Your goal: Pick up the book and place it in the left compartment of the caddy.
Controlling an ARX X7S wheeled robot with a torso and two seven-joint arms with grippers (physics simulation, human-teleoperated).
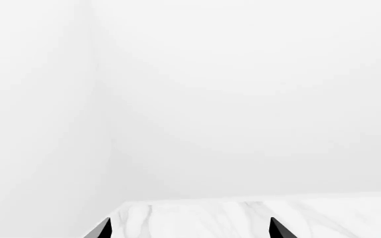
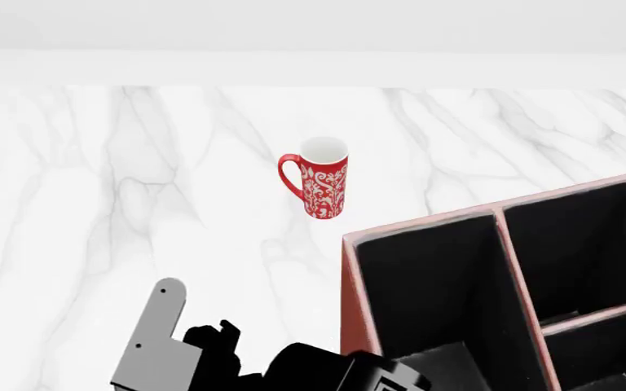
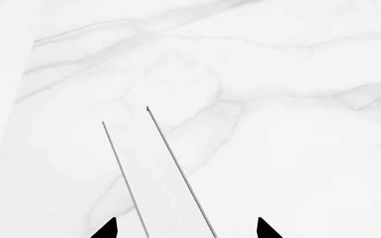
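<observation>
In the head view the desk (image 2: 95, 204) is white marble, with a red patterned mug (image 2: 322, 189) standing upright just above the middle of the frame, handle toward the left. The caddy (image 2: 348, 301) fills the lower right corner, reddish-brown outside and black inside. Its left compartment (image 2: 427, 285) is the long section nearest the mug, and what I can see of it is dark and bare. My right arm (image 2: 172, 346) comes up from the bottom edge, left of the caddy.

In the left wrist view, the fingertips of my left hand (image 1: 191, 229) sit at the bottom edge, spread apart with only marble between them. A sliver of red shows in the lower right corner.

In the right wrist view, the book (image 3: 157, 173) runs from the bottom edge up toward the middle. It is seen edge-on: a white band of pages between two thin grey lines. It lies between the fingertips of my right hand (image 3: 186, 229), which stand wider than the book. I cannot tell whether they grip it. The book is not in the caddy.
</observation>
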